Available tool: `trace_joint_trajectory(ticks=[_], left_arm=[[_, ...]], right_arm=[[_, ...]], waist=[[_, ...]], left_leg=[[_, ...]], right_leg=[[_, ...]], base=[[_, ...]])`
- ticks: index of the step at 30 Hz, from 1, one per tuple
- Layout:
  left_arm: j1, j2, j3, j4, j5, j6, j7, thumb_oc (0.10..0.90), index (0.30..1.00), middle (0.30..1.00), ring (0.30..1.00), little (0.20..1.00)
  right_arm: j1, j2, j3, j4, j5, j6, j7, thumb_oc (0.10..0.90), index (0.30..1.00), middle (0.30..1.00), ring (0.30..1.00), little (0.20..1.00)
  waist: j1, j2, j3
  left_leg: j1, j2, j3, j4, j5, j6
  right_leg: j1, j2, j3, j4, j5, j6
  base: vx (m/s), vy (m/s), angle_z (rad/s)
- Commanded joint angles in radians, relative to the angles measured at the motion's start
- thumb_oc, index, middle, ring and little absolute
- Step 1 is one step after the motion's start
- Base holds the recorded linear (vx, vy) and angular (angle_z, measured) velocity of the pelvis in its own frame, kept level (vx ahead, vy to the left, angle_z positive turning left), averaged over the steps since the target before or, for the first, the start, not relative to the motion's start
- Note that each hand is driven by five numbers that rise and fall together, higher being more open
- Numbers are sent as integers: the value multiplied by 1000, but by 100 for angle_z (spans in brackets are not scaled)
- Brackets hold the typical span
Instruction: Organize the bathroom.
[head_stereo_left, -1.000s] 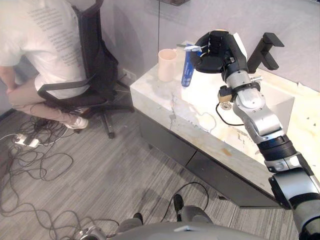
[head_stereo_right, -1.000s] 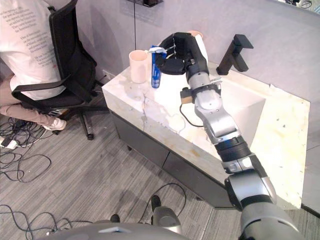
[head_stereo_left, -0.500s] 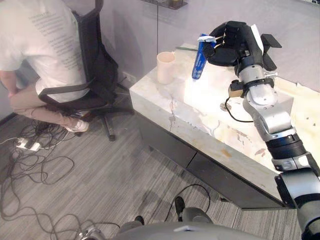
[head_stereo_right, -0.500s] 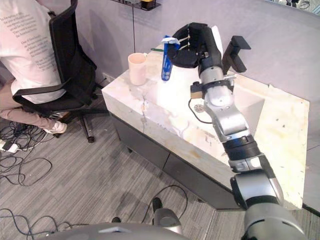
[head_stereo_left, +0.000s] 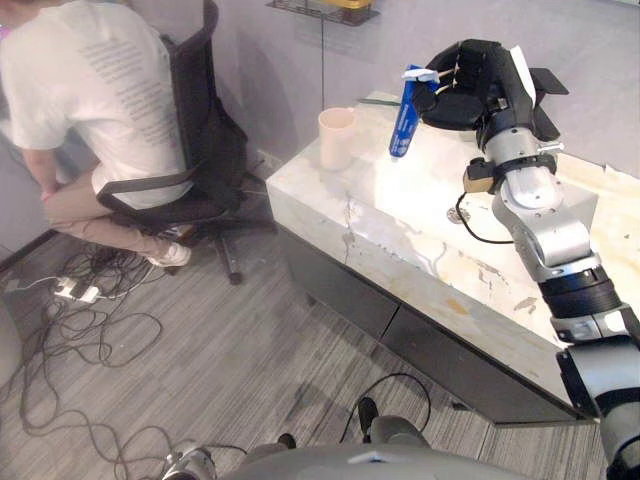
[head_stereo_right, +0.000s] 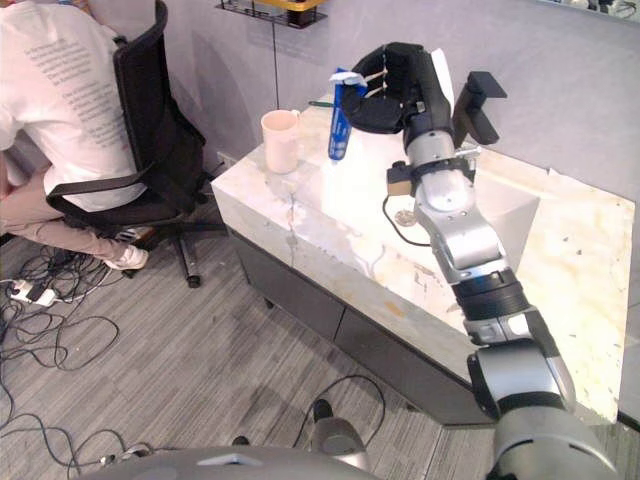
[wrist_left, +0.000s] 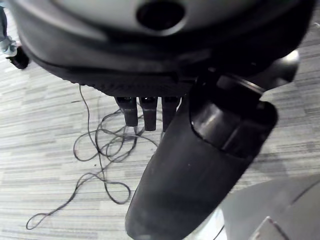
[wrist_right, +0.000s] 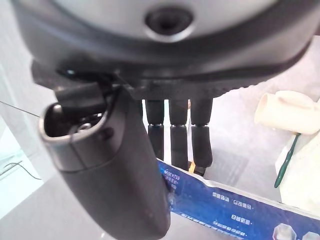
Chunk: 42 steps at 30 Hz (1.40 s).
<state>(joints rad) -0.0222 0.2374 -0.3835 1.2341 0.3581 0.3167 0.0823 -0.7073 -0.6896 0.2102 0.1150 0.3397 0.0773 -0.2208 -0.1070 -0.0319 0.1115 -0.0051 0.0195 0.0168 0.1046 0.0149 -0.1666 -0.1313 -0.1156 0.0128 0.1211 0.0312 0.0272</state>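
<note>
Blue toothpaste tube (head_stereo_left: 404, 118): pinched near its flat crimped end by the right robot hand (head_stereo_left: 470, 85), hanging clear above the marble table (head_stereo_left: 420, 230) just beside the cream cup (head_stereo_left: 336, 138), presumably for stowing there; left robot hand (wrist_left: 150, 112) idle, fingers straight.

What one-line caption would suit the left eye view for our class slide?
The right hand holds a blue tube above the marble counter, beside a pink cup.

head stereo pair overlooking counter (head_stereo_left: 400, 215), wrist cameras close behind hands
</note>
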Motion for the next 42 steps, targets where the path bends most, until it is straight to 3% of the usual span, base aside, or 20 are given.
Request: trace_joint_trajectory(ticks=[1, 2, 3, 5, 6, 10, 16, 22, 26, 27, 28, 29, 30, 31, 32, 33, 34, 37, 42], left_arm=[[13, 68, -66, 10, 18, -20, 22, 800, 900, 900, 900, 900], [-5, 58, -73, 19, -8, -25, 36, 800, 900, 900, 900, 900], [-13, 58, -76, 19, -5, -29, 33, 800, 900, 900, 900, 900], [-17, 59, -77, 19, -7, -30, 32, 800, 900, 900, 900, 900], [-39, 72, -92, 8, -58, -29, 48, 800, 900, 900, 900, 900], [-34, 86, -78, 20, -87, -27, 62, 800, 900, 900, 900, 900], [-6, 93, -49, 25, -78, -25, 66, 800, 900, 900, 900, 900], [17, 79, -41, 25, -57, -19, 66, 800, 900, 900, 900, 900], [20, 75, -46, 27, -75, -18, 67, 800, 900, 900, 900, 900], [24, 81, -54, 27, -48, -29, 50, 800, 900, 900, 900, 900], [23, 84, -54, 30, -41, -29, 49, 800, 900, 900, 900, 900], [22, 89, -47, 32, -44, -31, 48, 800, 900, 900, 900, 900], [20, 104, -49, 19, -27, -28, 30, 800, 900, 900, 900, 900], [20, 104, -49, 19, -27, -28, 30, 800, 900, 900, 900, 900], [11, 101, -52, 24, -34, -22, 29, 800, 900, 900, 900, 900], [14, 99, -64, 15, -60, -4, 46, 800, 900, 900, 900, 900], [15, 96, -64, 16, -36, -9, 38, 800, 900, 900, 900, 900], [10, 86, -68, 30, -1, -31, 29, 800, 900, 900, 900, 900], [10, 80, -68, 35, -40, -43, 48, 800, 900, 900, 900, 900]], right_arm=[[-161, -29, -150, -20, -8, -212, -30, 400, 300, 300, 300, 300], [-171, -12, -138, -30, -1, -214, -37, 400, 300, 300, 300, 300], [-172, -3, -134, -42, 1, -203, -46, 400, 300, 300, 300, 300], [-172, 3, -133, -50, 1, -196, -50, 400, 300, 300, 300, 300], [-164, 24, -135, -74, -15, -180, -63, 400, 300, 300, 300, 300], [-168, 34, -123, -69, 11, -183, -73, 400, 300, 300, 300, 300], [-169, 49, -119, -61, 2, -183, -75, 400, 300, 300, 300, 300], [-140, 25, -128, -47, 29, -186, -59, 400, 300, 300, 300, 300], [-118, 25, -130, -47, 40, -192, -61, 400, 300, 300, 300, 300], [-101, 40, -132, -58, 50, -194, -65, 400, 300, 300, 300, 300], [-104, 46, -133, -65, 47, -180, -73, 400, 300, 300, 300, 300], [-108, 57, -130, -76, 33, -157, -90, 400, 300, 300, 300, 300], [-108, 67, -113, -65, 25, -168, -107, 400, 300, 300, 300, 300], [-108, 67, -113, -65, 25, -168, -107, 400, 300, 300, 300, 300], [-83, 84, -129, -63, 23, -201, -85, 400, 300, 300, 300, 300], [-65, 86, -145, -76, 25, -213, -69, 400, 300, 300, 300, 300], [-77, 95, -139, -106, 37, -177, -78, 400, 300, 300, 300, 300], [-99, 103, -135, -119, 42, -134, -74, 400, 300, 300, 300, 300], [-102, 92, -139, -83, 52, -151, -45, 400, 300, 300, 300, 300]], waist=[[-20, -35, -44], [-38, -27, -45], [-47, -23, -42], [-50, -22, -40], [-56, -18, -13], [-58, -12, 15], [-37, -22, 8], [-24, -45, -5], [-14, -44, 2], [-2, -37, 23], [-8, -40, 30], [-24, -43, 36], [-33, -50, 39], [-33, -50, 39], [-30, -49, 34], [-20, -48, 30], [-26, -48, 29], [-33, -44, 22], [-41, -34, -3]], left_leg=[[-44, 68, 115, 371, -125, 121], [-16, 40, 130, 256, -160, 138], [2, 32, 136, 220, -173, 145], [12, 27, 139, 204, -175, 149], [46, 4, 139, 156, -193, 173], [80, -10, 167, 103, -202, 192], [74, 3, 209, 122, -212, 201], [52, -13, 196, 189, -254, 215], [41, -17, 184, 222, -277, 220], [11, -5, 176, 281, -285, 224], [6, -3, 171, 299, -285, 226], [18, -4, 165, 309, -304, 230], [23, -14, 134, 311, -324, 242], [23, -14, 134, 311, -324, 242], [20, -9, 151, 294, -303, 239], [-6, -9, 145, 315, -288, 232], [-9, -1, 137, 339, -259, 220], [-15, 10, 138, 358, -229, 195], [8, 8, 124, 327, -189, 182]], right_leg=[[10, 20, 115, -42, 111, 43], [-20, 8, 142, -36, 127, 75], [-39, 2, 151, -29, 138, 89], [-48, -3, 155, -26, 144, 97], [-95, -38, 155, -32, 192, 133], [-104, -73, 142, -57, 211, 166], [-64, -87, 123, -85, 200, 174], [-55, -98, 132, -74, 199, 183], [-45, -109, 125, -61, 196, 188], [-65, -117, 113, 75, 167, 168], [-97, -106, 133, 118, 181, 160], [-145, -78, 153, 135, 206, 162], [-185, -17, 185, 178, 222, 162], [-185, -17, 185, 178, 222, 162], [-149, -18, 144, 138, 147, 149], [-95, -3, 104, 97, 111, 122], [-104, 21, 105, 106, 99, 105], [-100, 39, 112, 102, 90, 87], [-60, 61, 135, 43, 93, 66]], base=[[-190, 298, 38], [-125, 295, 28], [-97, 220, 22], [-111, 113, 0], [-236, 193, -23], [-128, 121, -5], [-11, -3, 1], [62, 8, 11], [66, 8, -4], [131, -24, -11], [184, -53, -17], [254, -80, -22], [212, -57, -17], [199, -111, 0], [221, -242, 17], [294, -298, 43], [210, -236, 57], [121, -76, 19], [102, -21, 0]])
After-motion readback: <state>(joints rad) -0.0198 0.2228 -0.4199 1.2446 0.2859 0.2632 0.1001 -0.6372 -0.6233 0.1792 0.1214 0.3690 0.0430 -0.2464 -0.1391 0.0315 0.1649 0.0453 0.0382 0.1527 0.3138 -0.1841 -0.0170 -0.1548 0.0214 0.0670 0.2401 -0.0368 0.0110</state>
